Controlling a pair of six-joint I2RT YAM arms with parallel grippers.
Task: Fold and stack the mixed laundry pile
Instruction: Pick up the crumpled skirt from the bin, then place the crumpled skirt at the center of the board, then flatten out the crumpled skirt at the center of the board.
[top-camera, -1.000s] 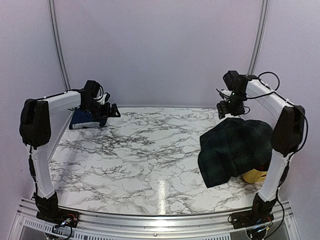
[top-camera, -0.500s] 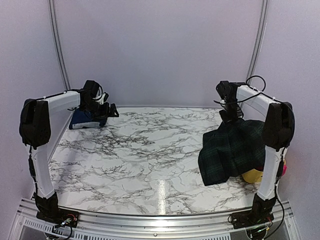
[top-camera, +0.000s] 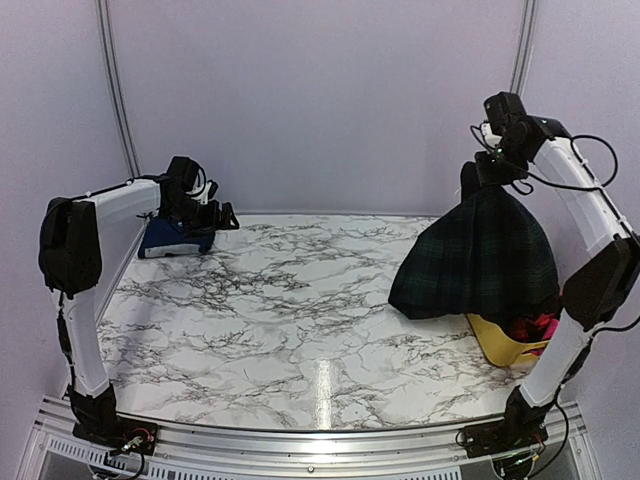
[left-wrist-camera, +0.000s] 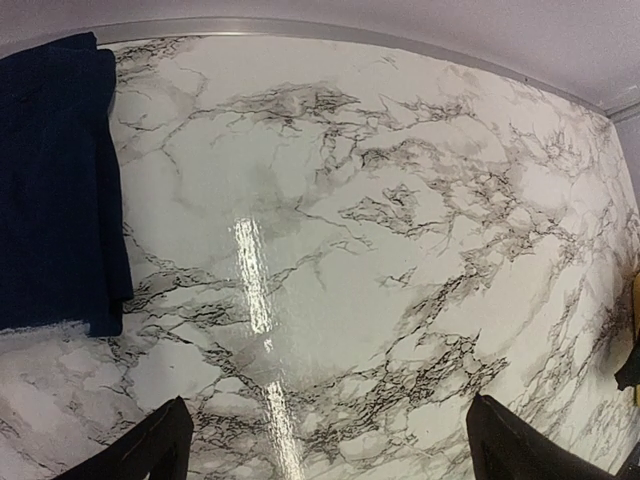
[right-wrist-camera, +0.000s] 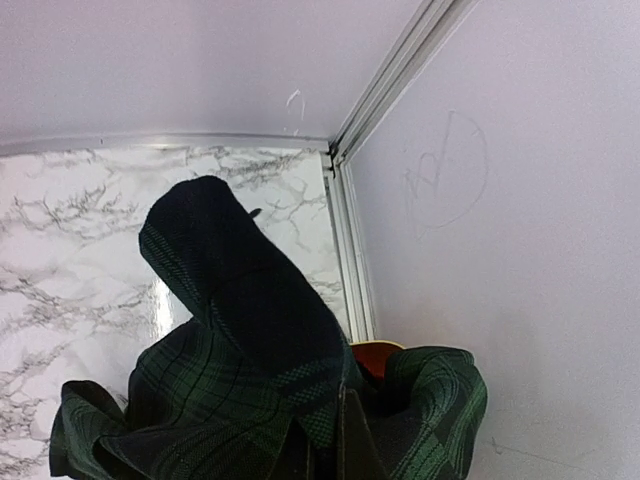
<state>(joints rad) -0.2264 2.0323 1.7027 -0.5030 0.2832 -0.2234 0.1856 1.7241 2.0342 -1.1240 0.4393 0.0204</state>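
Observation:
My right gripper (top-camera: 478, 181) is raised high at the right and is shut on the dark green-and-navy plaid garment (top-camera: 478, 258), which hangs from it like a tent over the table's right side. In the right wrist view the plaid garment (right-wrist-camera: 240, 370) bunches around the shut fingers (right-wrist-camera: 348, 440). Red and pink pieces (top-camera: 530, 328) of the laundry pile lie in the yellow tub (top-camera: 498, 342). A folded navy-blue cloth (top-camera: 165, 237) lies at the back left, and the navy-blue cloth (left-wrist-camera: 55, 180) fills the left of the left wrist view. My left gripper (top-camera: 222, 215) hovers beside it, open and empty.
The marble table (top-camera: 280, 310) is walled by lilac panels at the back and sides. The yellow tub stands at the table's right edge, close to my right arm's base. A metal rail runs along the near edge.
My right gripper shut on the plaid garment and lifted it up and to the right, off the tub, uncovering the red and pink pieces. The left arm has not moved.

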